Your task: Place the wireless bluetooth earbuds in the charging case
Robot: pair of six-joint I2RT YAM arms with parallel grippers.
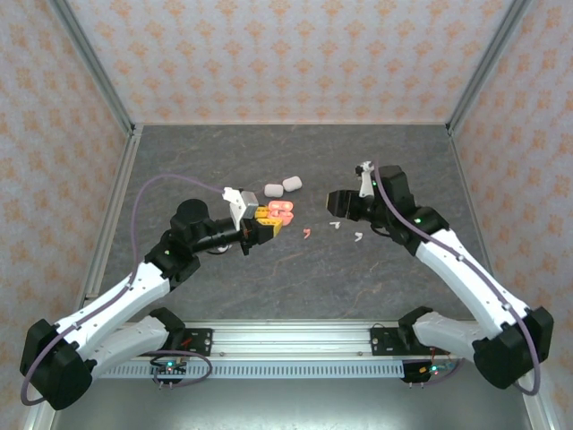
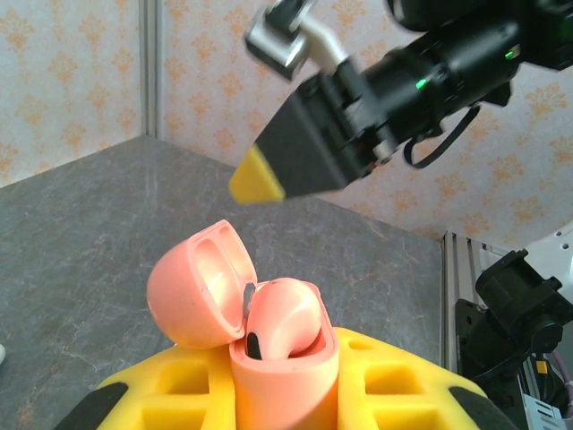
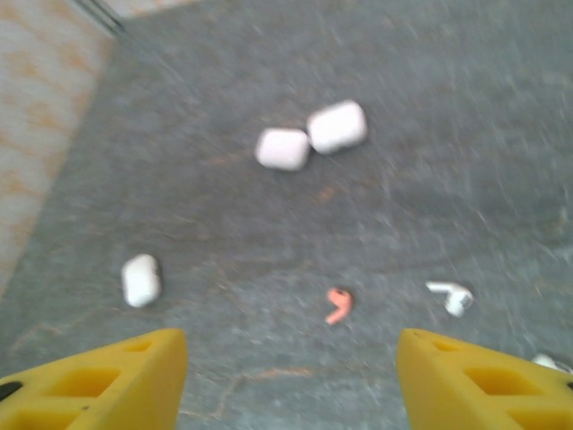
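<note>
My left gripper (image 1: 266,224) is shut on a pink charging case (image 1: 281,211) and holds it upright with the lid (image 2: 195,285) swung open. A pink earbud (image 2: 285,315) sits in the case body (image 2: 286,381) between the yellow fingers (image 2: 385,376). My right gripper (image 1: 338,202) hovers open and empty to the right of the case; one of its yellow fingertips (image 2: 257,176) shows above the case in the left wrist view. Below it on the table lie a loose pink earbud (image 3: 338,305) (image 1: 306,233) and a white earbud (image 3: 450,296) (image 1: 334,225). Another white earbud (image 1: 356,237) lies nearby.
Two shut white cases (image 1: 274,190) (image 1: 292,184) lie side by side behind the pink one, also in the right wrist view (image 3: 283,149) (image 3: 337,126). A third white case (image 3: 141,279) lies further left. Patterned walls enclose the dark grey table (image 1: 269,296).
</note>
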